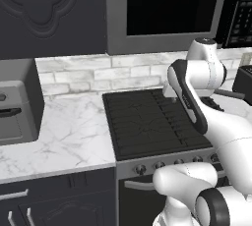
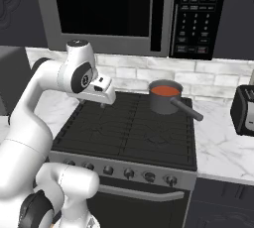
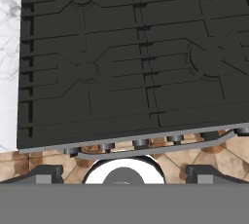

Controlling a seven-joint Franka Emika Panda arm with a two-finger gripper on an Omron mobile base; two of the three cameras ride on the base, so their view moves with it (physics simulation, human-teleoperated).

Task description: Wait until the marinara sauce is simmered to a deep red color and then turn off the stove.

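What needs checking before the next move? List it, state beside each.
1. Marinara sauce deep red: not ok, it looks bright orange-red.
2. Saucepan seated on the stove rear right grate: ok.
3. Gripper free and open: ok, it holds nothing, hanging above the grates.
4. Knobs unobstructed along the front panel: ok.
5. Which knob feeds the saucepan's burner: cannot tell.
6. Flame under the saucepan: cannot tell.

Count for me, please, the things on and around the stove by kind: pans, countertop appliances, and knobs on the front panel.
Saucepan with marinara sauce: 1
Countertop appliances: 2, a grey boxy one and a dark toaster
Stove front knobs: 6, first at
Total: 9
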